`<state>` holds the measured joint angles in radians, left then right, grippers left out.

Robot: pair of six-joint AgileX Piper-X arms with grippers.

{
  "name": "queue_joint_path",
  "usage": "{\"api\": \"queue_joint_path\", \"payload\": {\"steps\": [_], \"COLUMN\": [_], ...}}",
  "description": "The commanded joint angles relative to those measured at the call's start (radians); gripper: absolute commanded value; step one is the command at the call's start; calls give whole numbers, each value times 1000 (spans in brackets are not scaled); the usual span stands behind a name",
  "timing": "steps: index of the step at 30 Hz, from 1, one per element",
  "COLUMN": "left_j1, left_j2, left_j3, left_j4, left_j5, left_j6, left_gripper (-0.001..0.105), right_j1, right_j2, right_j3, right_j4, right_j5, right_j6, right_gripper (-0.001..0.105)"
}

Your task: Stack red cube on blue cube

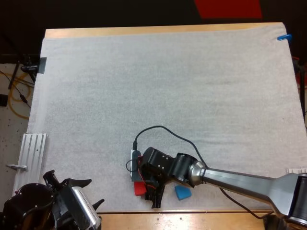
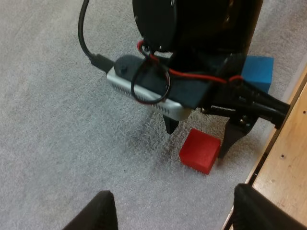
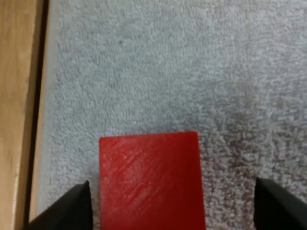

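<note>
The right gripper [image 3: 176, 206] is being held open low over the white mat [image 3: 192, 72], with its two black fingers standing apart on either side of the red cube [image 3: 149, 179]. The cube is being straddled, not squeezed. A thin strip of mat is showing between the cube and the finger on the side of the wooden table edge [image 3: 19, 96], and a far wider stretch of mat is showing between the cube and the other finger. The cube is lying flat on the mat between the fingertips, with its top face turned up toward the right gripper's palm. Nothing is being carried by this gripper. In the high view the blue cube [image 1: 182, 192] is lying on the mat just beside the right gripper, on the side toward that arm's own base. It is apart from the red cube, with one of the gripper's fingers standing between the two cubes. In the left wrist view the blue cube is being partly hidden behind the right gripper's dark body. The left gripper [image 2: 175, 206] is also being held open, with its fingers spread wide and clear of everything. In the high view it is being kept near the table's front edge, well apart from the right gripper on the red cube's side.
</note>
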<state>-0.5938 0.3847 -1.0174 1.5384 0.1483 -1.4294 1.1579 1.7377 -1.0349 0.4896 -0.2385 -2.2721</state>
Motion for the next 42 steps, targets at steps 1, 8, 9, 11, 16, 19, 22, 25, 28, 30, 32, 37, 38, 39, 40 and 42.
{"api": "queue_joint_path", "payload": {"steps": [1,8,9,11,16,19,22,25,28,30,32,37,38,39,40,42], "left_j1": [-4,-4,-4,-4,-4,-4,-4,-4,-4,-4,-4,-4,-4,-4,-4,-4], "left_j2": [1,1,1,1,1,1,1,1,1,1,1,1,1,1,1,1], "left_j3": [-8,-8,-8,-8,-8,-8,-8,-8,-8,-8,-8,-8,-8,-8,-8,-6], "left_j4": [6,6,6,6,6,6,6,6,6,6,6,6,6,6,6,4], "left_j5": [-11,-11,-11,-11,-11,-11,-11,-11,-11,-11,-11,-11,-11,-11,-9,-9], "left_j6": [6,6,6,6,6,6,6,6,6,6,6,6,6,6,6,6], "left_gripper": [52,52,52,52,52,52,52,52,52,52,52,52,52,52,52,52], "right_j1": [3,3,3,3,3,3,3,3,3,3,3,3,3,3,3,3], "right_j2": [4,32,32,32,32,32,10,-37,-108,-162,-232,-375,-388,-413,-432,-463], "right_j3": [-9,-9,-9,-9,-9,-9,-9,-9,-9,-9,-9,-9,-9,-7,-2,19], "right_j4": [-14,-31,-37,-38,-38,-38,-38,-36,-19,10,70,204,216,238,252,264], "right_j5": [-13,-13,-13,-13,-5,-5,22,55,91,120,156,213,219,239,268,300], "right_j6": [-8,7,9,9,17,39,54,68,98,104,129,197,206,229,244,282], "right_gripper": [67,67,67,66,39,28,27,27,27,27,27,27,27,27,27,27]}}
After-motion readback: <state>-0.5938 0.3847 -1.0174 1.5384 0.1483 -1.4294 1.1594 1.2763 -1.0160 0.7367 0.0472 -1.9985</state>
